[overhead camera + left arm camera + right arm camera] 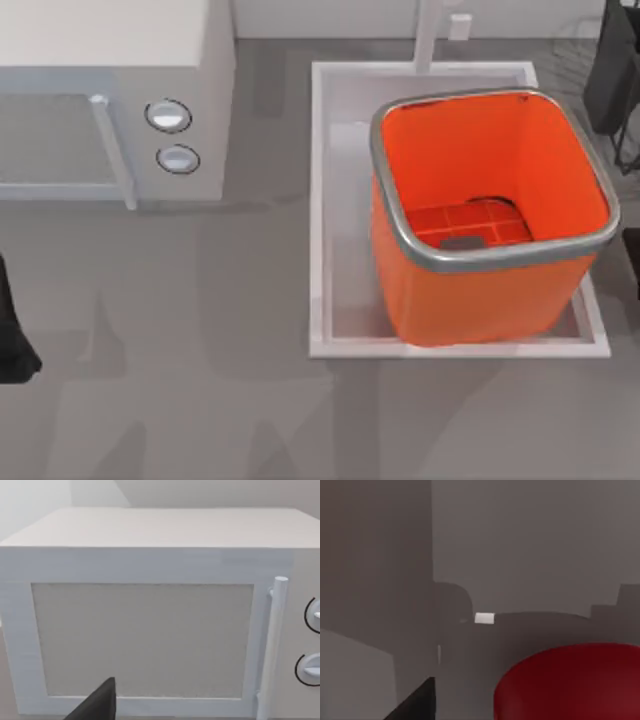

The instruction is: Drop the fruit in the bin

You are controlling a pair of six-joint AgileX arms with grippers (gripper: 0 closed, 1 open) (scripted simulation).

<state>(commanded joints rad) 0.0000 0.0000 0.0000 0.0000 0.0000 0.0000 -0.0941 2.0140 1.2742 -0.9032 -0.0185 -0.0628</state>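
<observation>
The bin (490, 215) stands in a white tray (340, 200) on the table's right side. A big red round thing (570, 682), maybe the fruit, sits close under the right wrist camera, cut off. The left wrist camera faces a white microwave (150, 630). Open grey table (180, 380) lies left of the tray.

The left AgileX arm (12, 335) shows as a matte black, blocky body with angular edges at the top view's left edge. The right AgileX arm (615, 75) is a dark charcoal housing with thin black cables trailing beside it. Each wrist view catches a plain black, wedge-shaped finger tip (97, 705), with no markings or screws discernible.
</observation>
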